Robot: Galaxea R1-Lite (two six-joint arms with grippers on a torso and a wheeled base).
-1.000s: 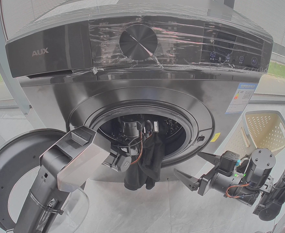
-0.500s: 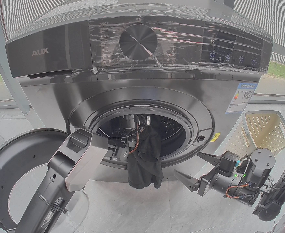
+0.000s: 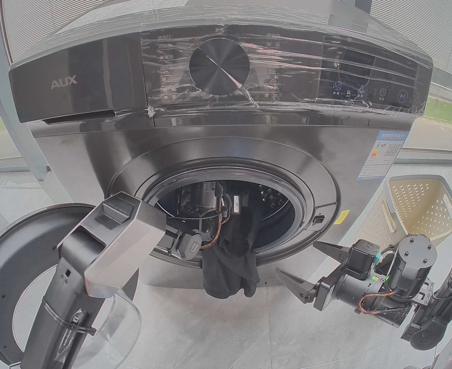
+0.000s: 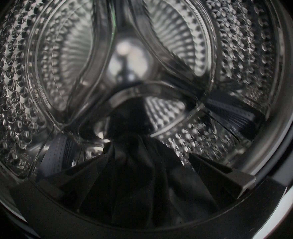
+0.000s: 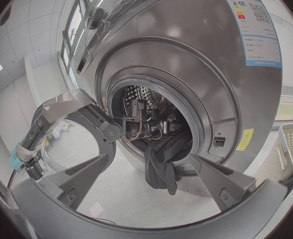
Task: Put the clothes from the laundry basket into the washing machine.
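Note:
The grey washing machine [image 3: 287, 144] stands with its round opening uncovered. A black garment [image 3: 231, 267] lies over the opening's lower rim, partly inside and partly hanging down the front toward the floor. My left gripper [image 3: 240, 203] is inside the opening just above the garment. In the left wrist view the left gripper [image 4: 144, 160] is open, with the black garment [image 4: 143, 186] bunched between and below its fingers and the steel drum [image 4: 70, 50] behind. My right gripper [image 3: 296, 257] hangs open and holds nothing, low and to the right of the opening, apart from the garment [image 5: 163, 166].
The machine's door [image 3: 21, 262] is swung wide to the left, beside my left arm. A cream perforated laundry basket [image 3: 420, 206] leans on the floor right of the machine, behind my right arm. Bare floor tiles lie in front of the machine.
My left arm pushed a little deeper into the opening, then drew back slightly. The garment still hangs over the rim. The right arm has not moved.

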